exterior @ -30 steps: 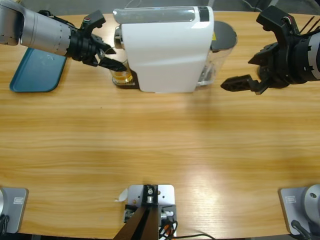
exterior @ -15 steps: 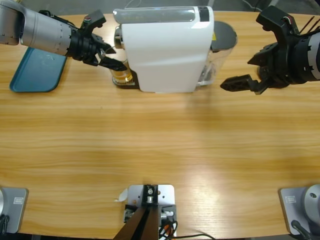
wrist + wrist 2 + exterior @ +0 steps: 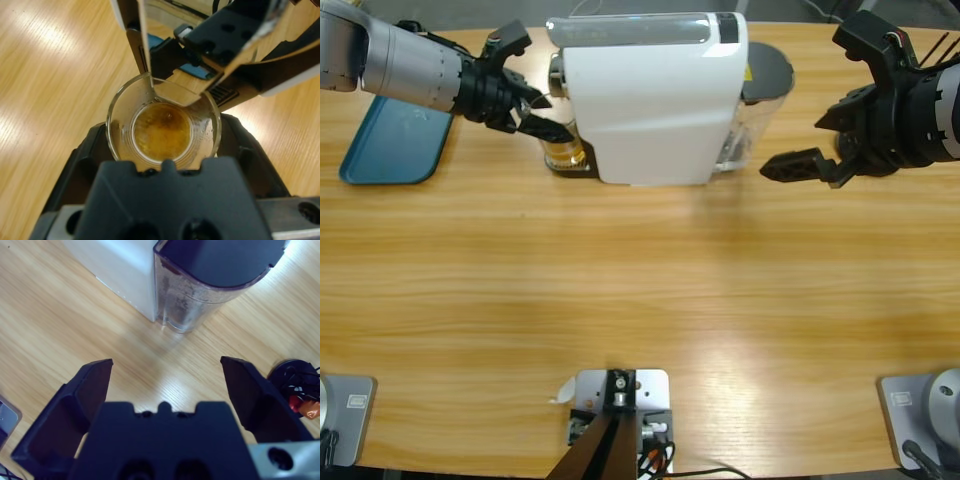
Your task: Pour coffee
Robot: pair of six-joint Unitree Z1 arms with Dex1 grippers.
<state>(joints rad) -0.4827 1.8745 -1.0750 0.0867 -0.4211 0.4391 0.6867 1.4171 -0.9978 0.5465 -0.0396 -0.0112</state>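
Left gripper [image 3: 542,120]: upper left, jaws closed around glass cup [image 3: 163,131] under white machine [image 3: 650,100] spout.
Coffee [image 3: 161,132]: shallow amber layer in cup bottom.
Right gripper [image 3: 820,140]: upper right, jaws spread wide, holding nothing, near water tank [image 3: 215,275].

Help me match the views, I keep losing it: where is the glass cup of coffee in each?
High view: glass cup, upper left, against the white coffee machine.
Left wrist view: centre, under the spout, within the left gripper.
Right wrist view: not in it.
Shared landmark: the white coffee machine.
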